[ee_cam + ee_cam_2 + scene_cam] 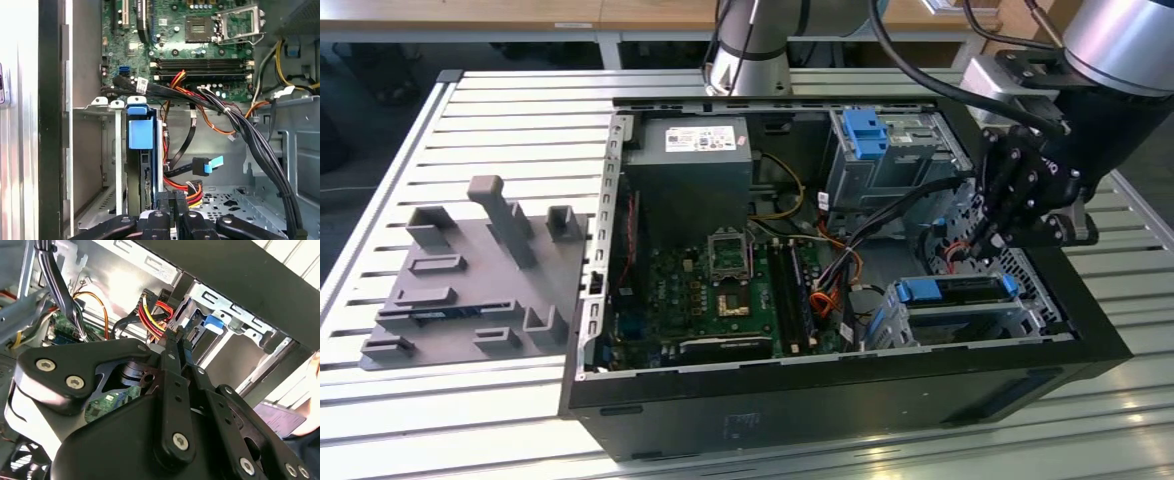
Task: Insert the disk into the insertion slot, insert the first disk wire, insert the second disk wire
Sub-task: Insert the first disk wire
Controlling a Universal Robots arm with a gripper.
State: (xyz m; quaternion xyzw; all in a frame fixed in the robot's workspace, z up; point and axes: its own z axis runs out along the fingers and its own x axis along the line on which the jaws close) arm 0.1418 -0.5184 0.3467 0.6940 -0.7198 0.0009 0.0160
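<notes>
The disk (958,289) sits in the insertion slot (961,325), near, at the exterior view's right; the gripper (176,337) hangs just behind it, jaws seemingly pinching the red-and-yellow wire (153,315) at its plug. Best to square the plug to the disk's socket and press gently; keep clear of the loose blue-tabbed cable (207,165).

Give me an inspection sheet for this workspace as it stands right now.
Surface: slatted metal table carrying an open computer case.
Job's things: disk in blue carrier sits in the insertion slot.
Clutter: grey fixture block at the exterior view's left.
Gripper: gripper inside the case, close to the disk's end.
Cables: blue-tipped cable and red-yellow wire bundle hang near the disk, apparently unplugged.
Surroundings: wooden benches behind the table.
</notes>
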